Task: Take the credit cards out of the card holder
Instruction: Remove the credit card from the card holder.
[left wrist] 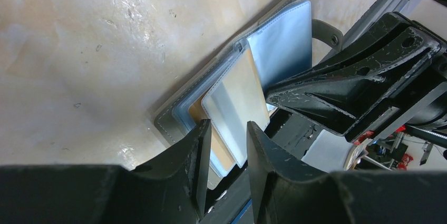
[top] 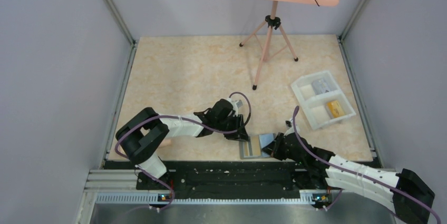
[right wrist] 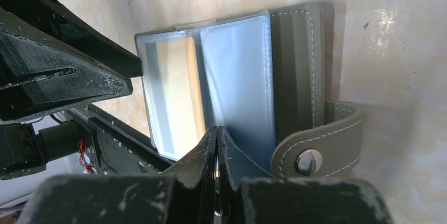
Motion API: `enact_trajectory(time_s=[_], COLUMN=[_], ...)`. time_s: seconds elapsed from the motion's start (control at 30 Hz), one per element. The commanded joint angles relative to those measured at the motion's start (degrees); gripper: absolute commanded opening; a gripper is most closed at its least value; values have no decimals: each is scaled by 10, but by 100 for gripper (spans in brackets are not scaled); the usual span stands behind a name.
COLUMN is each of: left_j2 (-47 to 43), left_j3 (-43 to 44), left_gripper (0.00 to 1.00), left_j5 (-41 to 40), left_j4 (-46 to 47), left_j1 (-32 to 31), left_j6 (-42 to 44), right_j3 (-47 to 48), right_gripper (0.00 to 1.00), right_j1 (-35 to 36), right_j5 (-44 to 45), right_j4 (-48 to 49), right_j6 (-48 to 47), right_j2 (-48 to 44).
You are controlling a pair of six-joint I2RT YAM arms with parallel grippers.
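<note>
The dark grey card holder (top: 252,148) lies open at the table's near edge, pale blue pockets up, snap tab (right wrist: 316,147) to its right. A yellow-orange credit card (right wrist: 176,89) sits in a clear pocket; in the left wrist view (left wrist: 237,95) that pocket's end lies between my left fingers. My left gripper (top: 242,134) (left wrist: 228,129) is open over the holder's left half. My right gripper (top: 273,147) (right wrist: 216,130) is shut at the near edge of a blue pocket leaf (right wrist: 237,76), seemingly pinching it. Another orange card edge (left wrist: 196,109) shows underneath.
A white compartmented tray (top: 311,121) stands at the right, with a yellow card (top: 336,108) and a grey card (top: 320,85) in it. A peach music stand on a tripod (top: 269,39) stands at the back. The black rail (top: 226,174) borders the near edge.
</note>
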Motion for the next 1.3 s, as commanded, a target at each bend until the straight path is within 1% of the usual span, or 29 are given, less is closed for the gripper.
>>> enact_trajectory(time_s=[0.0, 0.3, 0.7, 0.8, 0.97, 1.17, 1.27], left_j2=[-8, -11, -12, -7, 1, 4, 9], left_j3=[24, 32, 48, 47, 47, 61, 59], left_gripper=[36, 36, 36, 36, 36, 36, 36], left_j5=[-11, -51, -79, -65, -25, -7, 8], left_j4=[1, -36, -74, -61, -14, -10, 8], left_j1=[-6, -17, -23, -24, -26, -28, -29], left_j6=[-1, 5, 9, 4, -12, -9, -16], right_j3=[-7, -8, -5, -4, 0, 7, 25], right_gripper=[2, 1, 1, 1, 1, 3, 8], right_j1=[-8, -7, -7, -8, -7, -7, -8], right_j5=[13, 13, 14, 13, 10, 6, 7], right_j4=[-18, -18, -20, -20, -14, -9, -19], right_j6=[-2, -2, -3, -4, -7, -14, -24], right_j2=[-3, -5, -6, -4, -4, 1, 3])
